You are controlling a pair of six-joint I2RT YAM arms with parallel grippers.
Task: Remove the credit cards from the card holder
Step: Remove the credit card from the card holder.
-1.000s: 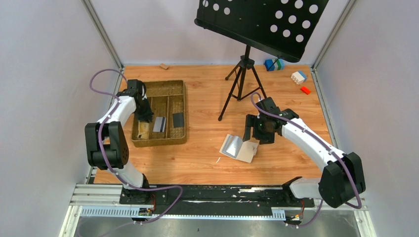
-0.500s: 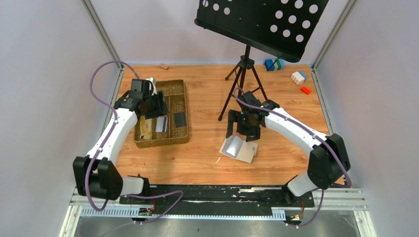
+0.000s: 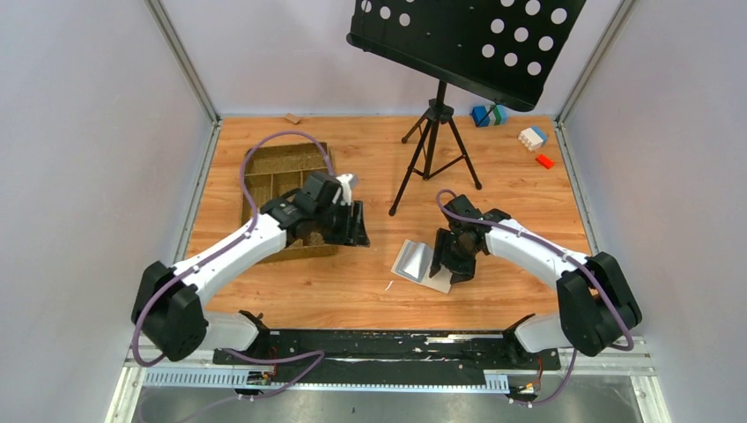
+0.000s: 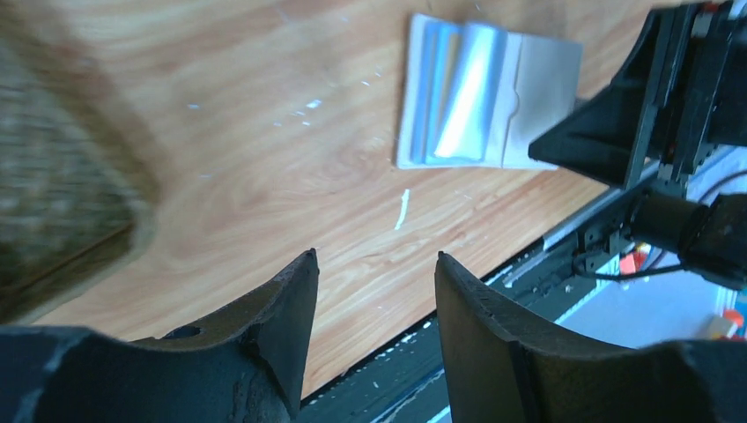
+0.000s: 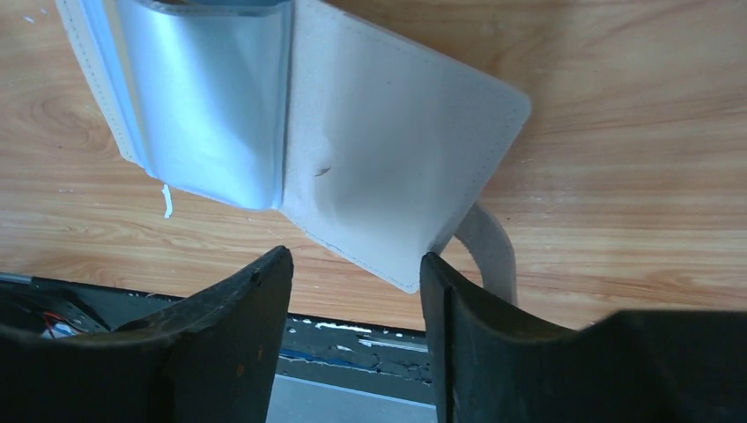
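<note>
Directly beneath the right gripper (image 5: 352, 264), whose jaws stand parted and empty, the card holder (image 5: 370, 150) lies unfolded, blue side up, probably spread for access. The left gripper (image 4: 374, 260), likewise parted and empty, has the holder ahead of its fingertips; no credit cards show.

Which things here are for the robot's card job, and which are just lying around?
For the job: card holder, left pincer, right pincer; the credit cards are out of sight now.
Just lying about: music stand, toy blocks, small wooden block.
</note>
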